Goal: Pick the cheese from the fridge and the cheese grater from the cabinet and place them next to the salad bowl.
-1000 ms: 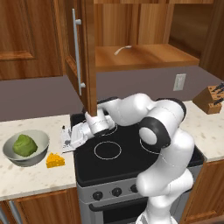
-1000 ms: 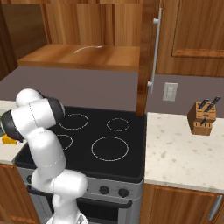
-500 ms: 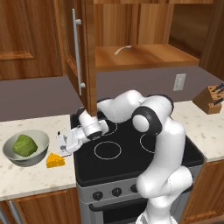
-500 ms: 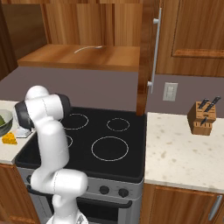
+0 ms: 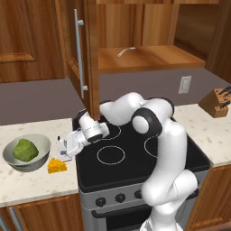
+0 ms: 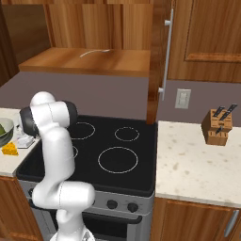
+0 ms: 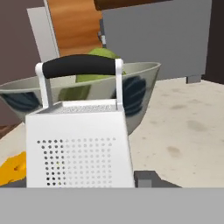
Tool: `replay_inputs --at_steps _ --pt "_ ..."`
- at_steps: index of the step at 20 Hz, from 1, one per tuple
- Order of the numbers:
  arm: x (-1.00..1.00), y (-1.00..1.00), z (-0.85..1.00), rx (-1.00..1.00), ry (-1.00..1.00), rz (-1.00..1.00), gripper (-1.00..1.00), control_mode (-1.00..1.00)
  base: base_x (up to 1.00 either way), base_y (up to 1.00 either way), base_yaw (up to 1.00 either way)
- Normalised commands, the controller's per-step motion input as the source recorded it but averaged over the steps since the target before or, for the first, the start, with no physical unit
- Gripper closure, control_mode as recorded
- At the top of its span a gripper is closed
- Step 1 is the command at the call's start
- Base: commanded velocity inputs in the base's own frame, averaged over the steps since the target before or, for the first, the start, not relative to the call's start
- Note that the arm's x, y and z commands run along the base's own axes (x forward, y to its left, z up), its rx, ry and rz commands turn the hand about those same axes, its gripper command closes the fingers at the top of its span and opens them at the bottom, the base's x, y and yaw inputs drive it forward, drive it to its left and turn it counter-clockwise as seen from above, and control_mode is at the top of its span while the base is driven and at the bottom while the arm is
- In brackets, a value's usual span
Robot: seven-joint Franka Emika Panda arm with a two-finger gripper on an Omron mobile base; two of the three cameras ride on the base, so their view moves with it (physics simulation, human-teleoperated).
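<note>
Boxy pale-grey metal cheese grater (image 7: 78,144) with a dark rounded handle, sitting right in front of the tool (image 5: 67,146).

Its flat face is dotted with tiny punched holes, and it is held upright just above the speckled beige stone table (image 5: 27,185). The tool is pinching it. Just past the grater is the round glazed grey-white salad bowl (image 5: 38,144) with a lumpy green lettuce ball. The small orange-yellow holey cheese wedge (image 5: 56,166) lies beside the tool, near the smooth black glass stovetop (image 5: 135,162).
</note>
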Motion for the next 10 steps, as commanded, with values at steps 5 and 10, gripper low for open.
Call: replay_inputs --at_steps 5,10 --pt "0.05 0.22 -0.38 0.0 -0.1 0.02 -1.0 -1.0 0.0 0.0 0.0" --pt "0.01 0.17 -0.38 0.0 -0.1 0.02 -1.0 -1.0 0.0 0.0 0.0"
